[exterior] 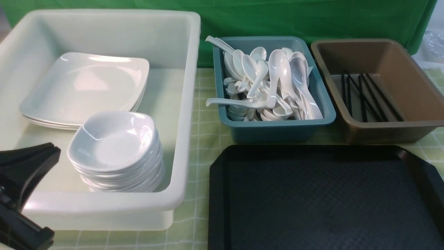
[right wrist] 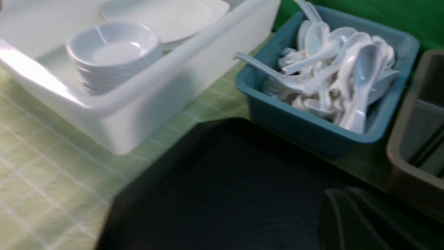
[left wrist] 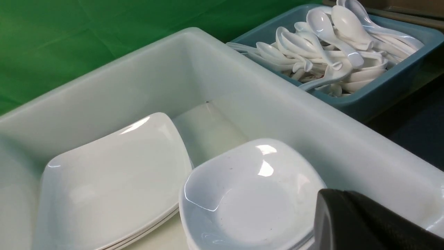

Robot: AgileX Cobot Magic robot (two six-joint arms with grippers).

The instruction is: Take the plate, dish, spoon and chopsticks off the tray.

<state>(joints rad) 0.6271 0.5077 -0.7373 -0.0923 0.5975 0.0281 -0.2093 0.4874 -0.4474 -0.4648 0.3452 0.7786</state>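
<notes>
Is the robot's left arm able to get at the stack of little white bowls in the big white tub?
Probably yes. The left gripper sits right beside the stack of small white rounded-square dishes in the open-topped white plastic tub, with nothing lying over them. Its jaws are shut, so they'd need opening first.

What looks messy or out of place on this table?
Mostly tidy. Only the spoons are jumbled in the teal bin, two handles poking over its rim. The tray is bare; plates and dishes are stacked neatly.

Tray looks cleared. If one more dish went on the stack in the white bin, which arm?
Left. The left gripper hangs at the white bin's near corner, beside the dish stack; the right gripper is over the tray.
</notes>
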